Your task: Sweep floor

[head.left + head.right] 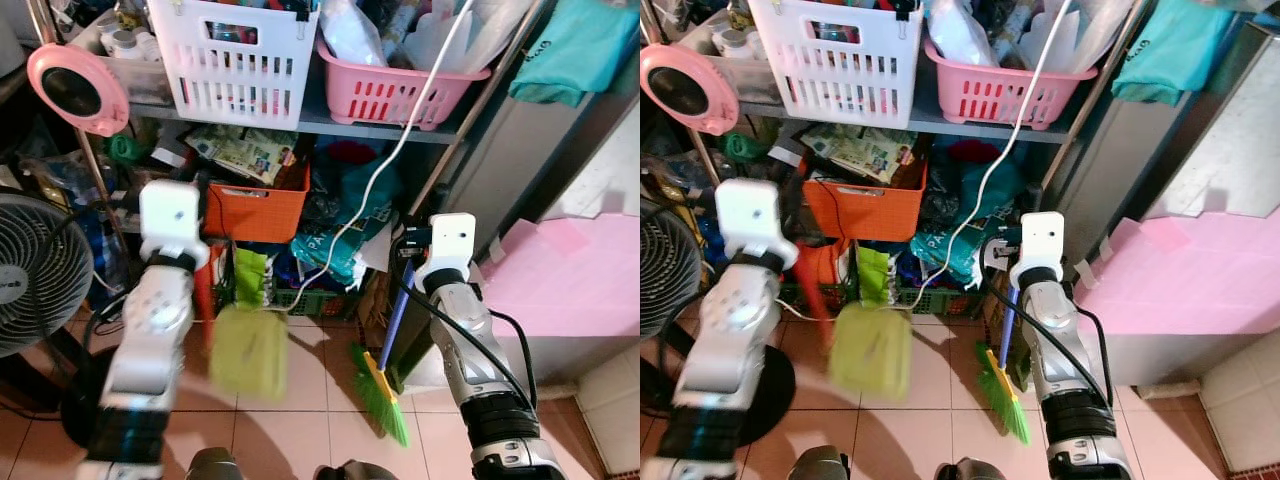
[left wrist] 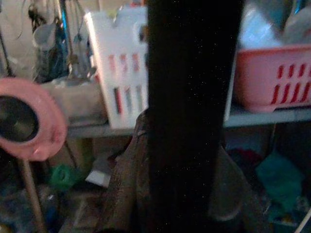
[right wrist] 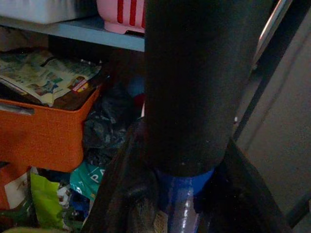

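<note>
Broom (image 1: 383,385) gripped by right pincer (image 1: 405,262), papers (image 1: 240,152) in orange bin (image 1: 255,212)

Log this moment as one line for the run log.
task: sweep floor | right gripper: shut on broom handle | left gripper: holds green dustpan above floor tiles | facing: cluttered shelf

This is a cluttered storage corner of a home. A metal shelf (image 1: 380,128) carries a white basket (image 1: 235,60) and a pink basket (image 1: 385,85) of household goods above an orange bin (image 1: 255,210), bags and papers. A standing fan (image 1: 30,270) sits on the tiled floor (image 1: 310,385).
</note>
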